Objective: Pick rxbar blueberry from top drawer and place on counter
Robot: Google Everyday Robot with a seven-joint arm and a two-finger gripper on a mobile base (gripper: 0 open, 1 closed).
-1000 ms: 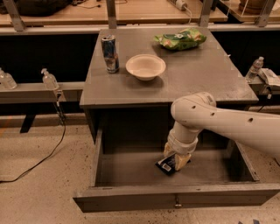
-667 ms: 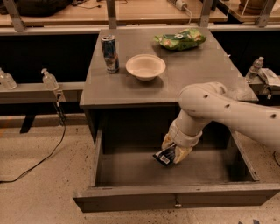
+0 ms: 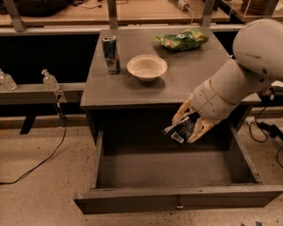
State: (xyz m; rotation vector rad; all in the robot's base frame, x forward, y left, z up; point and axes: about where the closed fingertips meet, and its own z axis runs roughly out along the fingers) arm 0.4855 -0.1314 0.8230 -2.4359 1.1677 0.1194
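My gripper point(image 3: 189, 125) is shut on the rxbar blueberry point(image 3: 180, 129), a dark wrapper with a white label patch. It holds the bar in the air above the open top drawer point(image 3: 177, 170), just below the front edge of the counter point(image 3: 177, 73). The drawer floor under it is bare. The white arm reaches in from the right and hides part of the counter's right edge.
On the counter stand a drink can point(image 3: 111, 54), a white bowl point(image 3: 147, 67) and a green chip bag point(image 3: 181, 39). A light wooden bench point(image 3: 132, 11) runs behind. Two small bottles point(image 3: 48, 80) sit on a shelf at left. Cables point(image 3: 40, 159) lie on the floor.
My gripper has risen from the drawer floor with the bar in it, up and to the right toward the counter's front edge.
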